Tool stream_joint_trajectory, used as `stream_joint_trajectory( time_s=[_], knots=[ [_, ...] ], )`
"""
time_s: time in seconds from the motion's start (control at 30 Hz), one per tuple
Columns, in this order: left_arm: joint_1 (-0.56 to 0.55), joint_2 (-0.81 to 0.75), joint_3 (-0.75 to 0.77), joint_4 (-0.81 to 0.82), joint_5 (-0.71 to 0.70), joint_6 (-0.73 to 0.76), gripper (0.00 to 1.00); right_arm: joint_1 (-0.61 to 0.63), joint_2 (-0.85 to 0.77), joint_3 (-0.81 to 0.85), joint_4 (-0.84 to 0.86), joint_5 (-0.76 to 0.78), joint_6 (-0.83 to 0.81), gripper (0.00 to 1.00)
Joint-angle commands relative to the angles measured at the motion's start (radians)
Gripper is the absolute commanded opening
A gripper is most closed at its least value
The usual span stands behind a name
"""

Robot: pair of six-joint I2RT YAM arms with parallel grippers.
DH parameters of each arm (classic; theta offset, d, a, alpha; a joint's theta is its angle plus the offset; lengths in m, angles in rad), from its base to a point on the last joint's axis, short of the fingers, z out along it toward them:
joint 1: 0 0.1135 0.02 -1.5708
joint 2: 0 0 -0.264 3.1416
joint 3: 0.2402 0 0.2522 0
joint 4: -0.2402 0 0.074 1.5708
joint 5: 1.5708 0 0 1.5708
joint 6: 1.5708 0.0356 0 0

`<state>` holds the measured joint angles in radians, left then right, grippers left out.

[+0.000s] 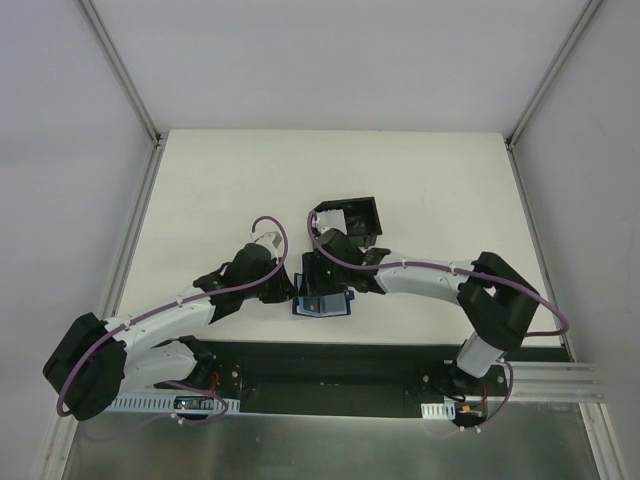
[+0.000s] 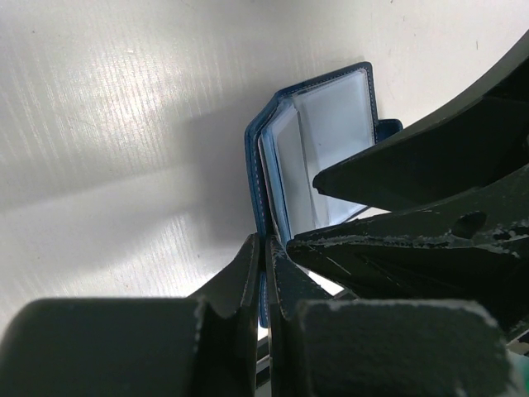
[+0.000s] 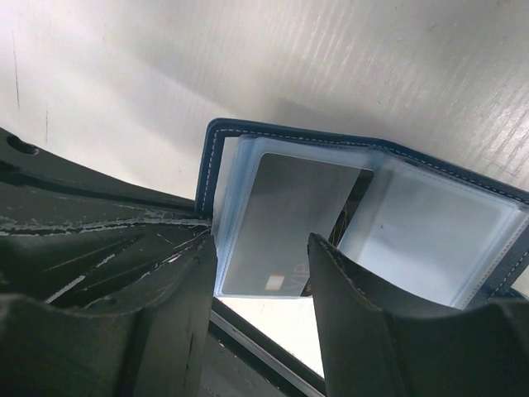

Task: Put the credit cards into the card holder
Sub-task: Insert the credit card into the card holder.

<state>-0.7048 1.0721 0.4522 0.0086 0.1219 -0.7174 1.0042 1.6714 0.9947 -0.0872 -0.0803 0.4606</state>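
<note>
The dark blue card holder (image 1: 335,306) lies open near the table's front edge, its clear inner sleeves (image 3: 430,223) fanned out. My left gripper (image 2: 266,241) is shut on the edge of its blue cover (image 2: 253,165), holding it open. A grey credit card (image 3: 285,207) sits partly inside a sleeve, its edge by the fold sticking out. My right gripper (image 3: 262,240) stands with its fingers either side of the card's lower end, with a narrow gap showing at the left finger (image 3: 194,273). In the top view both grippers, left (image 1: 288,292) and right (image 1: 322,285), meet over the holder.
A black open-topped box (image 1: 358,218) stands just behind the right gripper. A dark strip (image 1: 330,360) runs along the table's near edge below the holder. Grey walls close in the white table (image 1: 200,200) on both sides.
</note>
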Motion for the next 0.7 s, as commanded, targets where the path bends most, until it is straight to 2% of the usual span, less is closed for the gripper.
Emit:
stream_joint_trajectory(
  time_s=[0.0,0.67],
  knots=[
    [0.011,-0.017,0.009,0.004,-0.007,-0.002,0.0,0.004,-0.05,0.002,0.009,0.03,-0.011,0.5],
    [0.011,-0.018,0.008,0.004,-0.005,-0.002,0.0,0.005,0.005,0.038,-0.037,0.037,-0.002,0.46]
  ],
)
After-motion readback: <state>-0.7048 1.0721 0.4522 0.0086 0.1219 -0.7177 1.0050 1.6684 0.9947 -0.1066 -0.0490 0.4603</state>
